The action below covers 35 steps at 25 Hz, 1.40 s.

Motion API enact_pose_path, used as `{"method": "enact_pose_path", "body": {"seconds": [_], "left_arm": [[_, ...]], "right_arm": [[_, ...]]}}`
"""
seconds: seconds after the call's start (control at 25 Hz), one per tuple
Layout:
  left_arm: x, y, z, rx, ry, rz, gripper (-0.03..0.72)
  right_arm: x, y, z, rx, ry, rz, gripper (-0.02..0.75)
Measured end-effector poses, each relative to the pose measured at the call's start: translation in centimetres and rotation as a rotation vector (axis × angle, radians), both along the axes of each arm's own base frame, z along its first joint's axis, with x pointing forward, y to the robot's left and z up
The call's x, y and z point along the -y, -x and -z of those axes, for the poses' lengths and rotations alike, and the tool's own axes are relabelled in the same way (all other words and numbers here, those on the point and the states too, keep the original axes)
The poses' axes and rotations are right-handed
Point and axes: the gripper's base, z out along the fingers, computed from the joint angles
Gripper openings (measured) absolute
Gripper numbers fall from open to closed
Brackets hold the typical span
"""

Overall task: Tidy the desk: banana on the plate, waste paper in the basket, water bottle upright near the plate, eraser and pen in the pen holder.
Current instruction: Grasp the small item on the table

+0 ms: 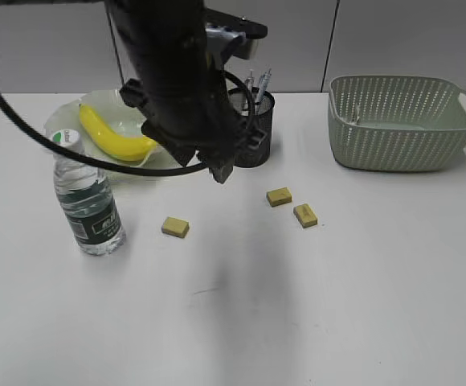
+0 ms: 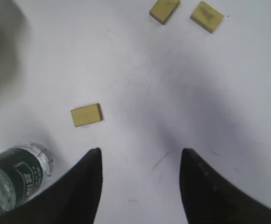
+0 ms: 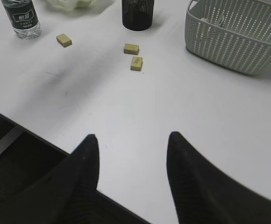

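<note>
The banana (image 1: 116, 137) lies on the pale-green plate (image 1: 66, 121). Just in front of the plate, the water bottle (image 1: 88, 201) stands upright. Pens (image 1: 257, 83) stick out of the black mesh pen holder (image 1: 259, 133). Three tan erasers lie on the desk (image 1: 337, 305): one (image 1: 175, 227) near the bottle, two (image 1: 279, 196) (image 1: 305, 215) in front of the holder. My left gripper (image 2: 141, 154) hangs open and empty above the desk, between the near eraser (image 2: 86, 115) and the pair. My right gripper (image 3: 133, 136) is open and empty over the desk's near edge. The waste paper is hidden.
The green woven basket (image 1: 402, 121) stands at the back right. My left arm (image 1: 181, 72) covers part of the plate and the pen holder in the exterior view. The desk's front edge (image 3: 42, 135) runs under my right gripper.
</note>
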Motion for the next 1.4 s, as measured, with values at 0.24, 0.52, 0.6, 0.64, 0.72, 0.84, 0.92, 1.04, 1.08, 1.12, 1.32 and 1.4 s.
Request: {"method": "enact_pose_path", "body": {"seconds": [0.24, 0.52, 0.6, 0.64, 0.72, 0.84, 0.92, 1.04, 1.08, 1.12, 1.32, 1.4], "left_arm": [[0.9, -4.4, 1.6, -0.073, -0.062, -0.088, 0.434], [-0.6, -7.8, 5.7, -0.198, -0.053, -0.218, 0.520], [-1.1, -8.3, 6.6, -0.217, -0.060, -0.239, 0.523], [-1.2, -8.5, 6.8, -0.223, -0.063, -0.244, 0.523], [-1.4, -8.8, 7.6, -0.235, -0.074, -0.252, 0.523], [-1.3, -8.9, 8.8, -0.256, -0.091, -0.256, 0.524], [-1.2, -9.0, 9.5, -0.269, -0.099, -0.265, 0.524], [-1.3, -9.0, 10.1, -0.274, -0.111, -0.276, 0.524], [-1.3, -9.1, 10.2, -0.273, -0.116, -0.278, 0.524], [-1.3, -9.1, 10.3, -0.273, -0.119, -0.281, 0.524], [-1.6, -9.3, 10.4, -0.272, -0.121, -0.289, 0.523], [-1.6, -9.4, 10.4, -0.272, -0.121, -0.291, 0.517]], "right_arm": [[0.0, 0.0, 0.0, 0.000, 0.000, 0.000, 0.384], [0.0, 0.0, 0.0, 0.001, 0.001, 0.000, 0.384], [0.0, 0.0, 0.0, 0.001, 0.001, 0.000, 0.384], [0.0, 0.0, 0.0, 0.001, 0.001, 0.000, 0.384], [0.0, 0.0, 0.0, 0.001, 0.001, 0.000, 0.384], [0.0, 0.0, 0.0, 0.001, 0.001, 0.000, 0.384], [0.0, 0.0, 0.0, 0.001, 0.001, 0.000, 0.384], [0.0, 0.0, 0.0, 0.001, 0.001, 0.000, 0.384], [0.0, 0.0, 0.0, 0.001, 0.001, 0.000, 0.384], [0.0, 0.0, 0.0, 0.001, 0.001, 0.000, 0.384], [0.0, 0.0, 0.0, 0.001, 0.001, 0.000, 0.384], [0.0, 0.0, 0.0, 0.001, 0.001, 0.000, 0.384]]}}
